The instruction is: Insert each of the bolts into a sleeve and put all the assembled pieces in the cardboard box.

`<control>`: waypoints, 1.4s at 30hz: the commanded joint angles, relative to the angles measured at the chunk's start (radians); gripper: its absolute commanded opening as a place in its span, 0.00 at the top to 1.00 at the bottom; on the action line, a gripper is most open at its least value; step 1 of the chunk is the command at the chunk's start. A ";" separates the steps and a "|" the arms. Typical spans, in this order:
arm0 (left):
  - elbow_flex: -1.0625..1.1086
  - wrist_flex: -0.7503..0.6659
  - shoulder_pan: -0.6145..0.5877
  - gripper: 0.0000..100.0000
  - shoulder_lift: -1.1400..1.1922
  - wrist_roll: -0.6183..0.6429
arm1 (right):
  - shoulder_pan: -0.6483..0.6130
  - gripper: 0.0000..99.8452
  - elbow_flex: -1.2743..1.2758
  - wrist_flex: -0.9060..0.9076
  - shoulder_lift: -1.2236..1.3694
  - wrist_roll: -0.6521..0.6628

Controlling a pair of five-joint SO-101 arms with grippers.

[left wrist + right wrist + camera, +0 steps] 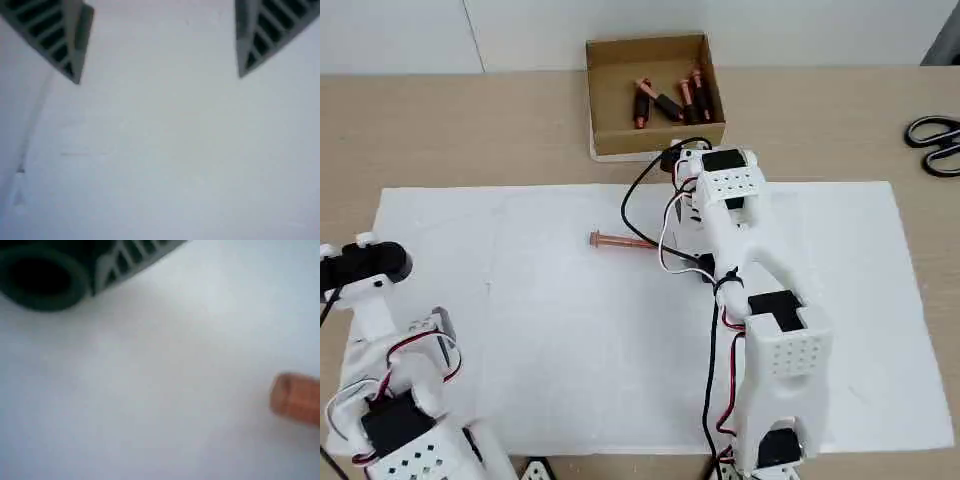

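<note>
**Sleeve clenched in right gripper, bolt loose on sheet**

Right gripper held a dark sleeve, its open bore facing the wrist camera. One ribbed finger pressed against the sleeve's side; the other finger was hidden behind it. From above, the gripper could not be made out, because the right arm and its cables covered it.

One copper bolt lay flat on the white sheet, near the middle, head pointing away from the right arm. Its far end ran under the cables. In the right wrist view a blurred stub of the bolt showed, cut off by the edge, well apart from the sleeve.

Left gripper was released, its two fingers spread wide over bare sheet with nothing between them. The left arm sat at the sheet's near left corner.

The box stood on the table just beyond the sheet, holding several assembled pieces that overlapped, so the count was hard to fix. Scissors lay at the table's right side, partly cut off.
</note>
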 commanded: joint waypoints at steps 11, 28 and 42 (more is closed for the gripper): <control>-0.008 -0.020 0.000 0.81 -0.006 -0.008 | 0.001 1.00 0.000 0.102 -0.196 0.041; -0.298 0.014 0.123 0.81 0.212 -0.003 | 0.151 1.00 0.006 0.239 -0.630 0.115; -1.164 0.330 0.578 0.81 1.166 0.321 | 0.194 1.00 0.091 0.239 -0.748 0.112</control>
